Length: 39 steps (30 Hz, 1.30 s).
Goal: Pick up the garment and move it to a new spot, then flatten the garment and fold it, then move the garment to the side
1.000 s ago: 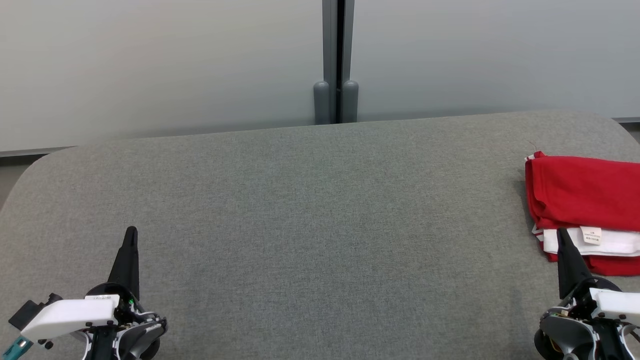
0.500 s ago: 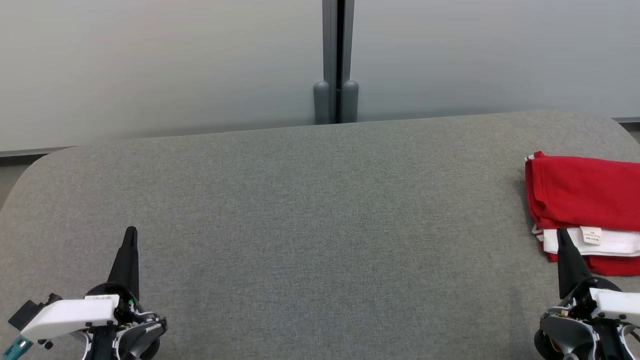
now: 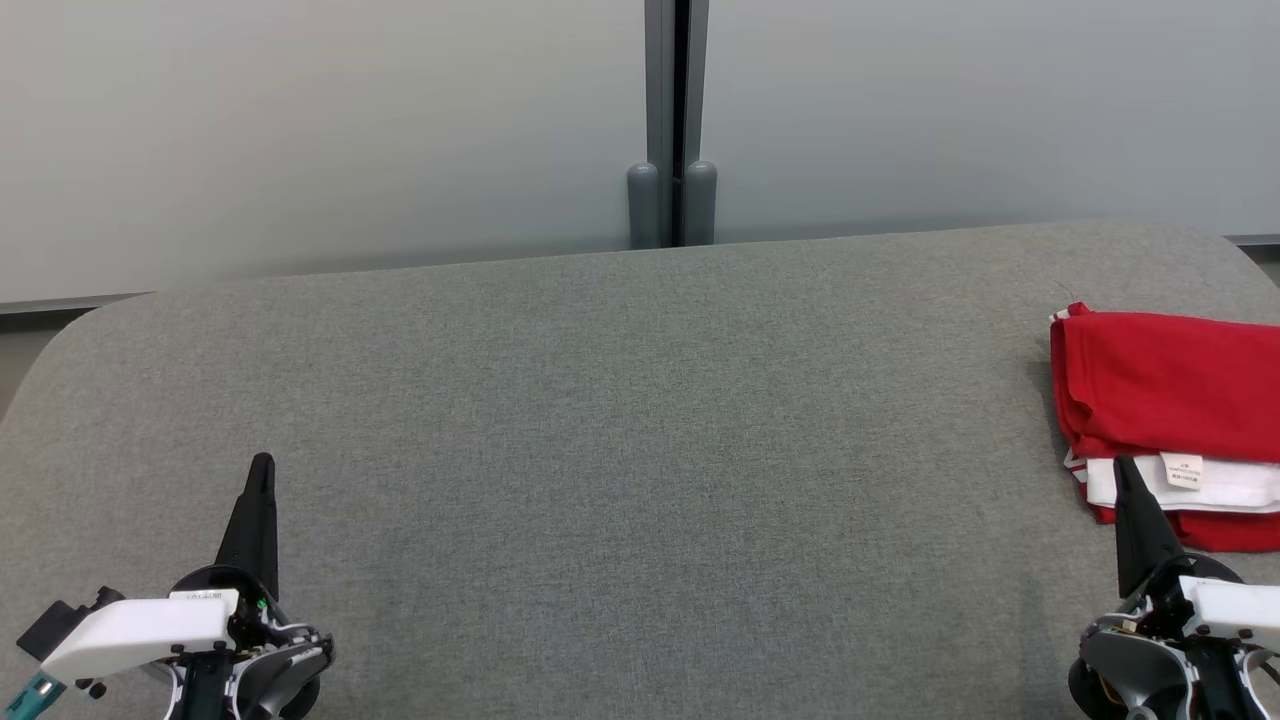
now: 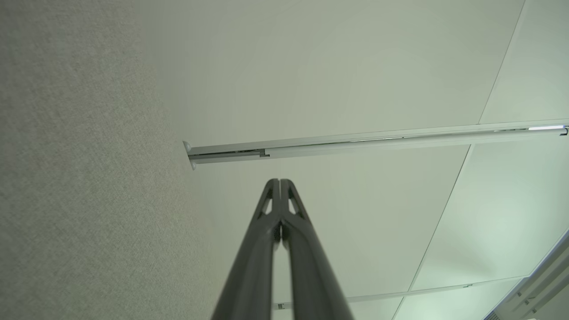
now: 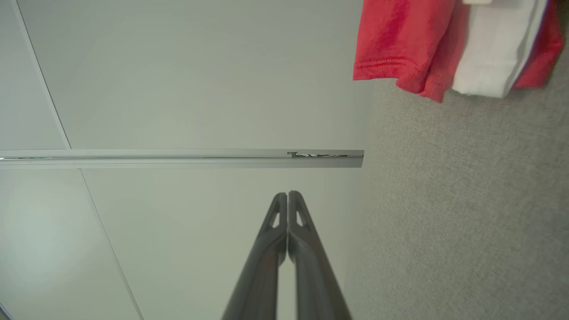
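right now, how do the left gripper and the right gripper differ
The left gripper sits at the lower left over bare grey surface, far from the garment; the right gripper sits at the lower right, beside it. In the head view the right gripper's tip overlaps the garment's white band; the left gripper's lies against grey surface. Both are shut and empty, pointing up that view.

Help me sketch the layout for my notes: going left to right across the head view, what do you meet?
left gripper → grey partition post → folded red garment
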Tool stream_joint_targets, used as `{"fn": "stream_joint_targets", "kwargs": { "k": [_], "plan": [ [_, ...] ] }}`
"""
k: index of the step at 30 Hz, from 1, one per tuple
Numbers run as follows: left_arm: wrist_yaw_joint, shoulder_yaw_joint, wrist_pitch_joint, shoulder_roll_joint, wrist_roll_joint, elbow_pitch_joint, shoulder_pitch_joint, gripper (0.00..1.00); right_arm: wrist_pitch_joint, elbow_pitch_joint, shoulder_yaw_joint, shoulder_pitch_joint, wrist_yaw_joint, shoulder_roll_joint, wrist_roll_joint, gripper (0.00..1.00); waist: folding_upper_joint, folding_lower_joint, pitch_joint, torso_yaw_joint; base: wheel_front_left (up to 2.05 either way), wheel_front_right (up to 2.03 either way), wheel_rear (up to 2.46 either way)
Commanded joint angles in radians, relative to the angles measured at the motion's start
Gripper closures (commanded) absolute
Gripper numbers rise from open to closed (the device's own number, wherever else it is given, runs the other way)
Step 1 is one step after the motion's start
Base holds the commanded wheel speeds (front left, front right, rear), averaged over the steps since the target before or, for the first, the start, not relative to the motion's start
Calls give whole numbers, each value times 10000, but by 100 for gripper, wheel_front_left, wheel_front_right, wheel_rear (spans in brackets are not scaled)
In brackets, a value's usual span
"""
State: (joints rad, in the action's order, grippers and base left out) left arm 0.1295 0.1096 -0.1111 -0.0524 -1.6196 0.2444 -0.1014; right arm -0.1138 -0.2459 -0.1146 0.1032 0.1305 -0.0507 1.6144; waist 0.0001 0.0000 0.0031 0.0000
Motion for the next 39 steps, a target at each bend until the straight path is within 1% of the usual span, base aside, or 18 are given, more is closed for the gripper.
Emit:
{"fn": "stream_joint_targets", "kwargs": {
  "k": [1, 39],
  "plan": [
    [39, 40, -28, -26, 68, 13, -128, 100, -37, 30, -15, 92, 4, -2, -29, 100, -1, 0, 0, 0, 0, 0, 0],
    [40, 62, -37, -9, 74, 14, -132, 100, -41, 29, -19, 94, 4, 1, -36, 100, -1, 0, 0, 0, 0, 0, 0]
  ]
}}
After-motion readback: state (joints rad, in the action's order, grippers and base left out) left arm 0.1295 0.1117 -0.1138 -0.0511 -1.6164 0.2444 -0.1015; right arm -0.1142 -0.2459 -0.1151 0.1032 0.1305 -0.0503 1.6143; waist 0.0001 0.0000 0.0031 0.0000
